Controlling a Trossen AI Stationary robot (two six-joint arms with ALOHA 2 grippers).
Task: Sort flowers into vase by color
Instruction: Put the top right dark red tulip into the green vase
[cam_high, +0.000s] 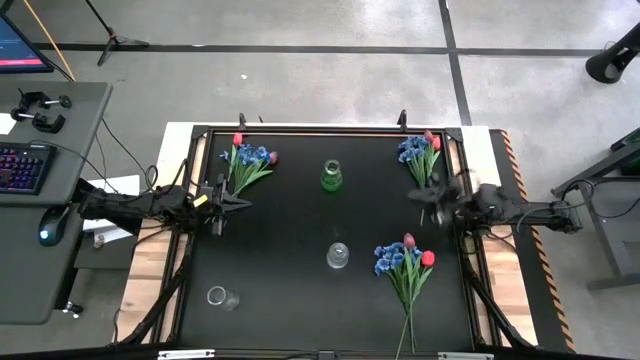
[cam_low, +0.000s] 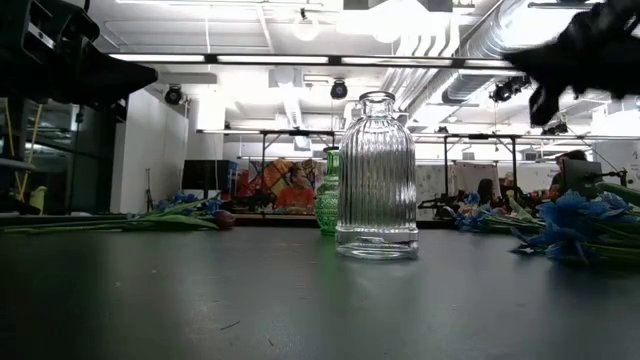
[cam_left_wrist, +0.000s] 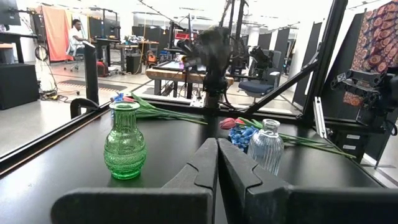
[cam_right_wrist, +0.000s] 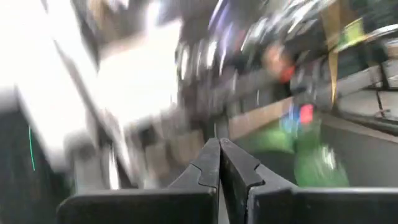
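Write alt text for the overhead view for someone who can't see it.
Three flower bunches lie on a black table around a green vase, a clear ribbed vase and a small glass. The left gripper and right gripper hover with jaws shut, holding nothing.

Right in front of you on the dark surface (cam_low: 300, 300) stands a clear ribbed glass vase (cam_low: 377, 180), upright. Just behind it, partly hidden on its left side, you can see a green glass vase (cam_low: 327, 195), also upright. To your left, flower stems (cam_low: 120, 221) lie flat, ending in blue blossoms and a dark tulip head (cam_low: 224, 216). At your right edge, blue flowers (cam_low: 580, 225) lie close by. Dark arm parts hang blurred in both upper corners.
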